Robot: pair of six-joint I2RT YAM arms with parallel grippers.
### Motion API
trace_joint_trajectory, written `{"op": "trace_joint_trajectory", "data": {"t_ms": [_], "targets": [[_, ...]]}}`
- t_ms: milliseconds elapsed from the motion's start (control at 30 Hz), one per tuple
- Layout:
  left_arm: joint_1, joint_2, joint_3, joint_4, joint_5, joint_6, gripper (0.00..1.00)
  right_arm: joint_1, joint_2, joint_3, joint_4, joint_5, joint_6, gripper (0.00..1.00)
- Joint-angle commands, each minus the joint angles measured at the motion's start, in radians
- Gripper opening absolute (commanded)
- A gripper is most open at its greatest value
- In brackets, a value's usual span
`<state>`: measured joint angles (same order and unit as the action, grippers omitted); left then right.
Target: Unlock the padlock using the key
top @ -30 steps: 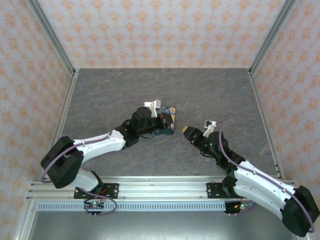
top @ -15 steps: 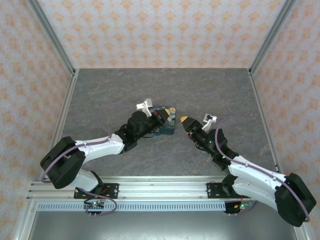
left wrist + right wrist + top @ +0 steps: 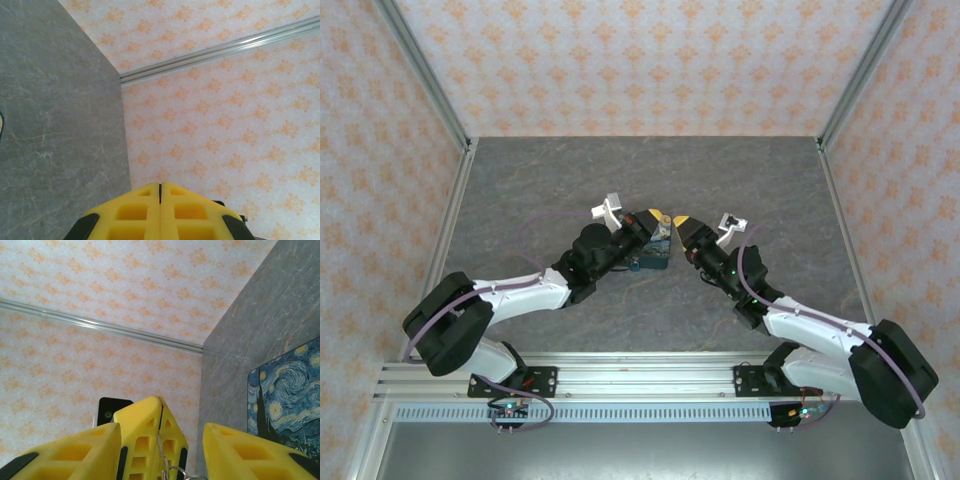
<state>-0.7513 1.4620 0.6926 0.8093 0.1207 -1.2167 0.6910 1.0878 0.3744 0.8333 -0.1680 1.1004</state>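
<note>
The left gripper point(image 3: 160, 192) is pressed fully shut. A thin metal loop point(image 3: 173, 470) hangs at its seam, probably the key's ring, though no blade shows. The right gripper point(image 3: 684, 227) faces it with jaws parted and empty, seemingly placed to take the loop over. The padlock point(image 3: 286, 400) hangs at the front of the box, well below the left fingers. 1 second ago the right gripper was lower and well apart; now the 2 tips nearly meet.
</note>
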Motion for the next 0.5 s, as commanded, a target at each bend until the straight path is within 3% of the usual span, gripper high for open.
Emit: {"op": "trace_joint_trajectory", "data": {"t_ms": [0,467], "targets": [[-0.009,0.015,-0.008,0.057,-0.029,-0.025,0.0,-0.003,0.022,0.036,0.08,-0.023,0.017,0.46],[-0.013,0.023,-0.008,0.05,-0.034,-0.023,0.0,0.015,0.112,0.054,0.14,-0.077,0.026,0.4]]}}
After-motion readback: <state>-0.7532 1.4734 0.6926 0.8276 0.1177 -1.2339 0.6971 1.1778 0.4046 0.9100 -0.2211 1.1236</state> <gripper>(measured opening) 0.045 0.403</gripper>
